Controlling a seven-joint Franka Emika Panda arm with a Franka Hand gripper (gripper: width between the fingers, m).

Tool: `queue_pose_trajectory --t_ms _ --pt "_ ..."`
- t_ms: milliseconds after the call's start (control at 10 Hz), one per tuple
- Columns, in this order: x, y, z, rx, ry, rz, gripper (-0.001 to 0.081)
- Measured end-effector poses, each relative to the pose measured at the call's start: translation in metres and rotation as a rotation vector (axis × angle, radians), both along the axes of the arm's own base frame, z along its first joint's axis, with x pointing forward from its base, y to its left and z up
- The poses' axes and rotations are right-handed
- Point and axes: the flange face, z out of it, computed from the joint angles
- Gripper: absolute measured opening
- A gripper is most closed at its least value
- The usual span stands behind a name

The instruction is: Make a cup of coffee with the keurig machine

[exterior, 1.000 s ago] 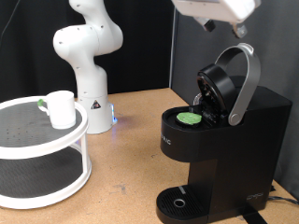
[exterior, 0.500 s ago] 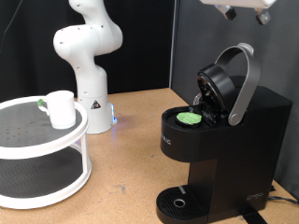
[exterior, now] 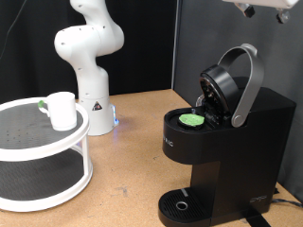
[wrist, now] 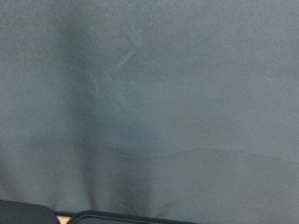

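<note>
The keurig machine (exterior: pixel 232 142) stands at the exterior view's right with its grey-handled lid raised. A green-topped pod (exterior: pixel 192 120) sits in the open holder. The white cup (exterior: pixel 62 109) stands on the top tier of a round white rack (exterior: pixel 38 142) at the exterior view's left. Only the lower edge of my gripper (exterior: pixel 263 8) shows, at the top right corner, high above the machine. Nothing shows between its fingers. The wrist view shows only a dark curtain (wrist: pixel 149 93) and a sliver of a black edge (wrist: pixel 140 218); no fingers show there.
The white robot base (exterior: pixel 88 57) stands at the back, with a blue light beside it. A dark curtain hangs behind. The wooden table (exterior: pixel 133 161) lies between the rack and the machine. The machine's round drip base (exterior: pixel 180 205) is at the front.
My gripper has risen and moved towards the exterior view's right, nearly leaving the frame. The pod, lid and cup have not moved.
</note>
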Motion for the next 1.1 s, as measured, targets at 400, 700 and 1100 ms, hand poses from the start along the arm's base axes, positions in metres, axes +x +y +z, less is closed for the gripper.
queue_pose_trajectory --t_ms 400,700,1100 --pt "0.002 0.025 -0.019 -0.027 0.017 0.010 0.0473" --pt "0.005 0.035 -0.032 -0.043 0.019 0.014 0.0323" --pt "0.008 0.037 -0.046 -0.106 0.032 0.005 0.0009"
